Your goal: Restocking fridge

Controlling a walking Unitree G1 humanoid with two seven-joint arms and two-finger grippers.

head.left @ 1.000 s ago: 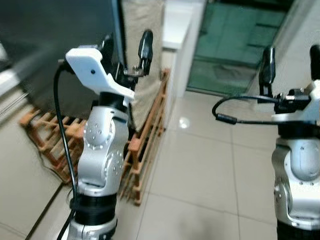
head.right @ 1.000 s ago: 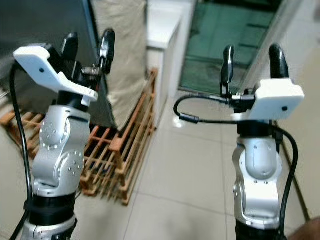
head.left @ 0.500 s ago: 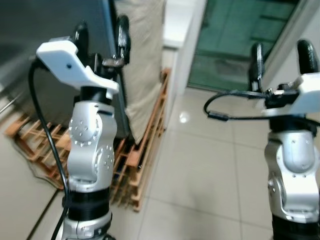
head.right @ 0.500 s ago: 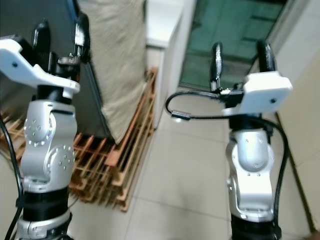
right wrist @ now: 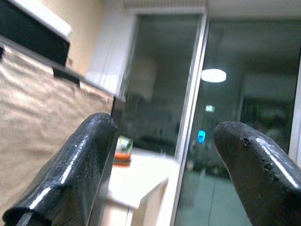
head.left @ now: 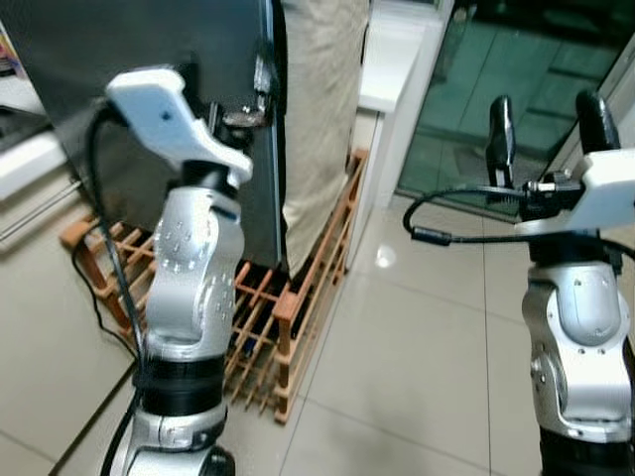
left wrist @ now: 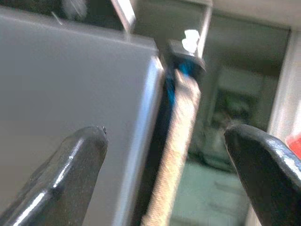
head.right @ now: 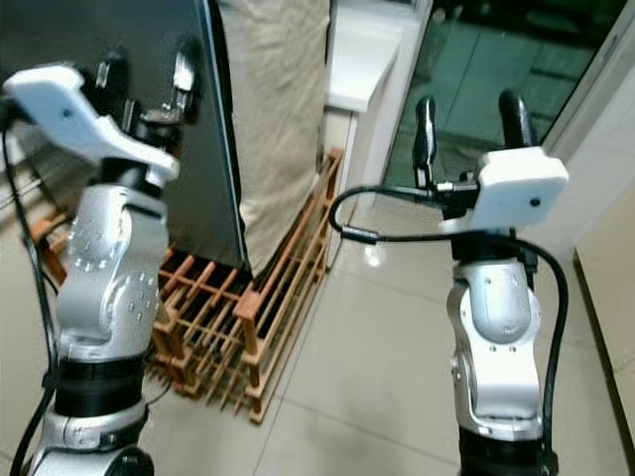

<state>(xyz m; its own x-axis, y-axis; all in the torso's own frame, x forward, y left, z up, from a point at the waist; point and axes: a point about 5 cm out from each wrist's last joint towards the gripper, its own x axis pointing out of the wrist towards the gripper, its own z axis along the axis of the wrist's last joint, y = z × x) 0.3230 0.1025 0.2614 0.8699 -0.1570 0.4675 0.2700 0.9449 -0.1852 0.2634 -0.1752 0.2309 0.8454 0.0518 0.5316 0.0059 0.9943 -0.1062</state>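
Two arms up in front of me in the head views: my left gripper is raised in front of the dark grey fridge door, fingers spread apart and holding nothing, while my right gripper stands off to the right over the pale tiled floor, its two black fingers parted wide and empty too. Beside the fridge hangs a beige cloth, and under both sits a wooden slatted rack on the floor. Past the cloth I see a white counter, then a glass door with green-tinted tiles behind it. Over to my left wrist view: both fingertips frame the fridge's grey panel and its right-hand edge, with the cloth's rolled edge just beyond that edge; the picture is blurred. Now my right wrist view: the fingers stand well apart, with the beige cloth to one side, a small colourful item on the white counter that I can't make out, and the glass door with a ceiling light mirrored in it.
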